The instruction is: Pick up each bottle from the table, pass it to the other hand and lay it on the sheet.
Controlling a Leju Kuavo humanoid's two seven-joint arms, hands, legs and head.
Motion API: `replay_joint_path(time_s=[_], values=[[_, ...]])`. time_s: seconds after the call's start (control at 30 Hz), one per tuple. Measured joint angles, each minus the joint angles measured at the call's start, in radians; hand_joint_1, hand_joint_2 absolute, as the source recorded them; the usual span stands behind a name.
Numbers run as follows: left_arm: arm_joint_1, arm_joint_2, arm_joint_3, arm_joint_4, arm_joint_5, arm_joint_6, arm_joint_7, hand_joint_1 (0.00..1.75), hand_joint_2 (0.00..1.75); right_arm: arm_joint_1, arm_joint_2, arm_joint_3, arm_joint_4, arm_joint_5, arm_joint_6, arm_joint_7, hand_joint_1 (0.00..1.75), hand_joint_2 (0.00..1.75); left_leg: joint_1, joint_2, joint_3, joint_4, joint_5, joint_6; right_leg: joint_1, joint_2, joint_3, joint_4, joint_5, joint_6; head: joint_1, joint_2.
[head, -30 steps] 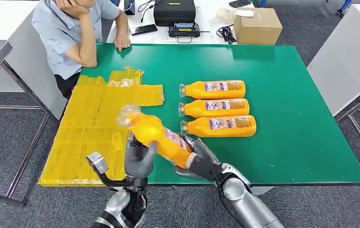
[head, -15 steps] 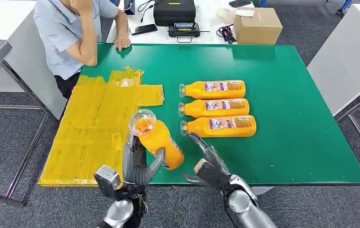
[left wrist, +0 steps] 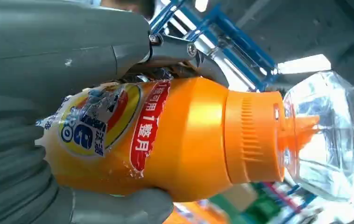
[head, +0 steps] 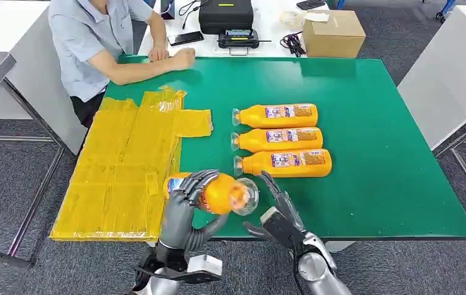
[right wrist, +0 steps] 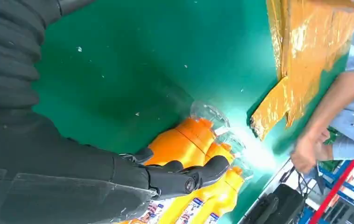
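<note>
Left hand [head: 184,206] grips the bottle [head: 215,193], long axis tilted, cap toward the right hand [head: 276,212], which is open-fingered and empty. Yellow sheet [head: 117,166] lies just left of the held bottle.

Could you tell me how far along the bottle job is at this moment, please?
Nothing lies on the yellow sheet yet. In hand: the left hand grips one orange bottle at a tilt at the sheet's near edge, while the right hand is open and empty, so the handover looks done. Left: laying this bottle down, then the three bottles lying on the green table.
</note>
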Motion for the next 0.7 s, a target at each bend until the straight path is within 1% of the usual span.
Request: replay_joint_path(time_s=[0.07, 0.13, 0.2, 0.27, 0.37, 0.53, 0.7], values=[[0.001, -0.014, 0.045, 0.002, -0.18, 0.0, 0.022, 1.75, 1.75, -0.003, 0.008, -0.005, 0.005, -0.002, 0.005, -0.005, 0.0, 1.75, 0.0, 0.001, 0.0, 0.0, 0.0, 0.0, 0.0, 0.0, 0.0, 0.0, 0.0, 0.0, 0.0, 0.0], [-0.015, -0.018, 0.086, 0.017, -0.339, 0.001, 0.097, 1.75, 1.75, -0.011, 0.014, -0.007, 0.012, -0.008, 0.022, -0.013, 0.0, 1.75, 0.0, 0.0, 0.0, 0.0, 0.0, 0.0, 0.0, 0.0, 0.0, 0.0, 0.0, 0.0, 0.0, 0.0], [-0.063, -0.008, 0.095, 0.079, -0.472, 0.0, 0.253, 1.75, 1.75, -0.026, 0.023, -0.008, 0.022, -0.01, 0.035, -0.018, 0.0, 1.75, 0.0, 0.0, 0.0, 0.0, 0.0, 0.0, 0.0, 0.0, 0.0, 0.0, 0.0, 0.0, 0.0, 0.0], [-0.119, 0.014, 0.085, 0.153, -0.512, 0.0, 0.361, 1.75, 1.75, -0.041, 0.034, -0.008, 0.032, -0.012, 0.041, -0.019, 0.0, 1.75, 0.001, 0.0, 0.0, 0.0, 0.001, -0.001, 0.0, 0.0, 0.0, 0.0, 0.0, 0.0, 0.0, 0.0], [-0.169, 0.035, 0.074, 0.221, -0.529, 0.0, 0.408, 1.75, 1.75, -0.052, 0.041, -0.008, 0.044, -0.016, 0.047, -0.02, 0.0, 1.75, 0.001, 0.0, 0.0, 0.0, 0.002, -0.001, 0.0, 0.0, 0.0, 0.0, 0.0, 0.0, 0.0, 0.0], [-0.261, 0.079, 0.02, 0.388, -0.566, 0.0, 0.547, 1.75, 1.75, -0.062, 0.051, -0.008, 0.058, -0.024, 0.057, -0.021, 0.0, 1.75, 0.0, 0.0, 0.0, 0.0, 0.002, -0.001, 0.0, 0.0, 0.0, 0.001, 0.001, 0.0, 0.0, 0.0], [-0.327, 0.116, -0.022, 0.514, -0.575, 0.0, 0.575, 1.75, 1.75, -0.064, 0.055, -0.008, 0.072, -0.027, 0.061, -0.021, 0.0, 1.75, 0.0, 0.0, -0.001, 0.0, 0.002, -0.001, 0.0, 0.0, -0.001, 0.001, 0.0, 0.0, 0.0, 0.0]])
